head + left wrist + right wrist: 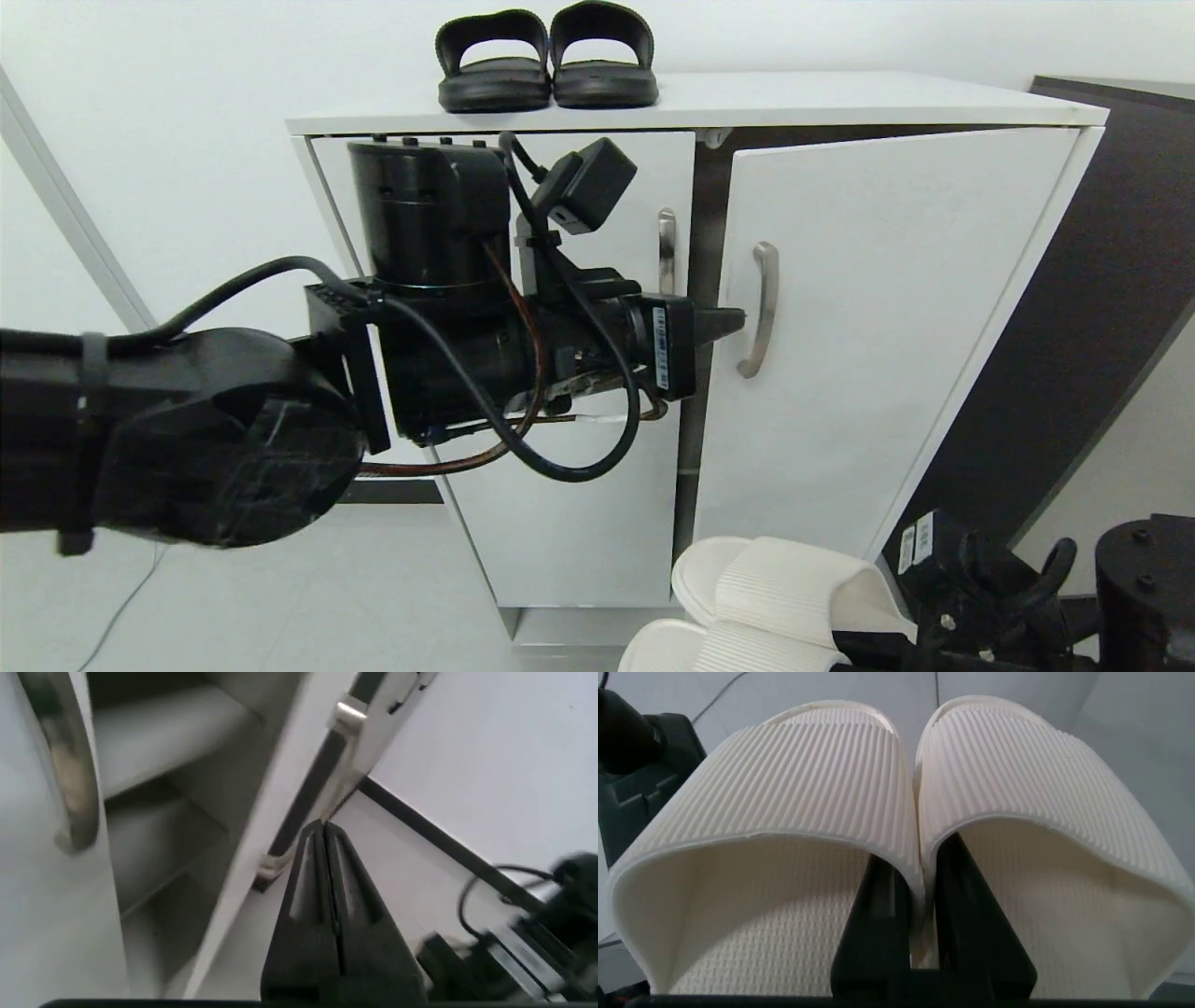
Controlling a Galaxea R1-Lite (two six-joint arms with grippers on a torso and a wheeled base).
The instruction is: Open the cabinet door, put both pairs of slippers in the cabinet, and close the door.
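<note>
**Prising the cabinet door wider while the white pair waits**

Standing tall across the head view, the white cabinet has two doors. The left-hand door looks flush. The right-hand door stands ajar, with a dark gap between them. Through that gap the left wrist view shows bare shelves inside.

The left arm lies level across the cabinet front. Its left claw has its fingers pressed together into one narrow wedge, holding nothing. The tip sits in front of the right-hand door, just beside its metal handle. Whether it touches a door edge cannot be told.

Low down, near the foot of the cabinet, the right claw is clamped on the white slippers. One finger is inside each slipper, pinching the two neighbouring side walls together so the pair hangs as one. The black slippers sit side by side on the cabinet top, toes toward the robot, untouched.

The step in hand looks to be the opening of the door, begun but not finished, since the gap seems too narrow for a pair of slippers. The next move probably calls for the closed claw to press on the inner edge of the right-hand door and swing it outward. It should do so without slipping off toward the handle. The white pair could then go onto a shelf. The black pair and the closing remain to be done.
</note>
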